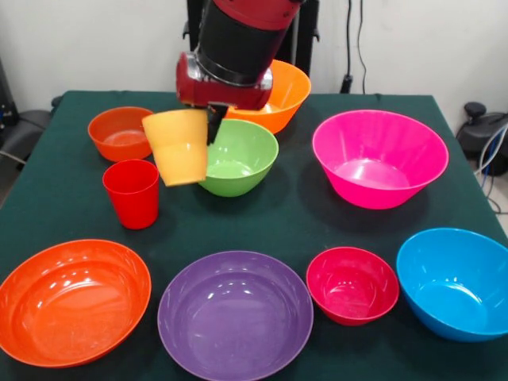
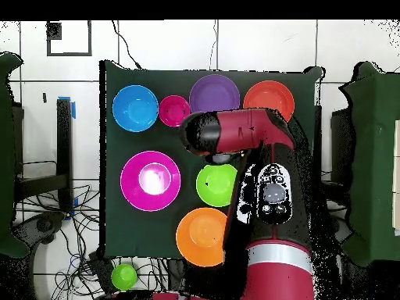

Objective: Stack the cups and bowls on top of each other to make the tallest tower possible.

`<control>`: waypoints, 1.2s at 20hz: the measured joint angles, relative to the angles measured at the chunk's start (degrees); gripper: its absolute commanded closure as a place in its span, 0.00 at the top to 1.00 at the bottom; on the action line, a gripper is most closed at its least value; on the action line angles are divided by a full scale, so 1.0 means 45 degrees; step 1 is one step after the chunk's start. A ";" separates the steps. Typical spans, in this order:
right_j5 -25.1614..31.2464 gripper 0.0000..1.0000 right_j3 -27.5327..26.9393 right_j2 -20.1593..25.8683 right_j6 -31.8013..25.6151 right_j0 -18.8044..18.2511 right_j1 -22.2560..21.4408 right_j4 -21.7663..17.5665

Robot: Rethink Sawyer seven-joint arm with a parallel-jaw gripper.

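Green-clothed table (image 1: 317, 214) is sitting under my pincer (image 1: 213, 119), which is clamping the tilted yellow cup (image 1: 179, 147) by its rim; it's risking slipping onto the red cup (image 1: 132, 193) below-left.

Dark green table (image 1: 317, 214) bearing a red cup (image 1: 132, 193) and eight bowls: small orange (image 1: 121, 132), green (image 1: 238, 156), light orange (image 1: 274, 97), magenta (image 1: 379, 158), blue (image 1: 454, 282), crimson (image 1: 352, 284), purple (image 1: 235, 313), orange-red (image 1: 73, 300)

A robotics lab, probably: the red arm (image 2: 262, 195) works a green-clothed table (image 1: 317, 214) on a tiled floor (image 2: 258, 47), loose cables (image 2: 55, 226) trailing at the overhead view's lower left, white wall (image 1: 95, 40) behind.
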 measured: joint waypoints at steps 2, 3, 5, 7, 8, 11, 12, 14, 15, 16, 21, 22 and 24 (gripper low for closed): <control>0.0385 0.00 -0.0004 0.0002 -0.0065 -0.0075 -0.0166 -0.0074; 0.0604 0.00 -0.0004 0.0004 -0.0110 -0.0109 -0.0254 -0.0124; 0.0955 0.00 -0.0013 0.0002 -0.0178 -0.0154 -0.0375 -0.0256; 0.1292 0.00 -0.0026 0.0007 -0.0264 -0.0185 -0.0473 -0.0478; 0.1466 0.00 -0.0052 0.0009 -0.0316 -0.0195 -0.0504 -0.0618; 0.1714 0.00 -0.0144 0.0013 -0.0384 -0.0197 -0.0496 -0.0856; 0.1877 0.00 -0.0254 0.0016 -0.0403 -0.0197 -0.0468 -0.1091; 0.2017 0.00 -0.0368 0.0018 -0.0412 -0.0197 -0.0434 -0.1300; 0.2096 0.00 -0.0429 0.0020 -0.0413 -0.0196 -0.0413 -0.1408; 0.2209 0.00 -0.0514 0.0018 -0.0413 -0.0197 -0.0375 -0.1519; 0.2847 0.00 -0.0912 0.0020 -0.0413 -0.0197 0.0005 -0.1796; 0.2905 0.00 -0.0950 0.0020 -0.0413 -0.0197 0.0061 -0.1807; 0.3015 0.00 -0.1042 0.0022 -0.0413 -0.0199 0.0199 -0.1823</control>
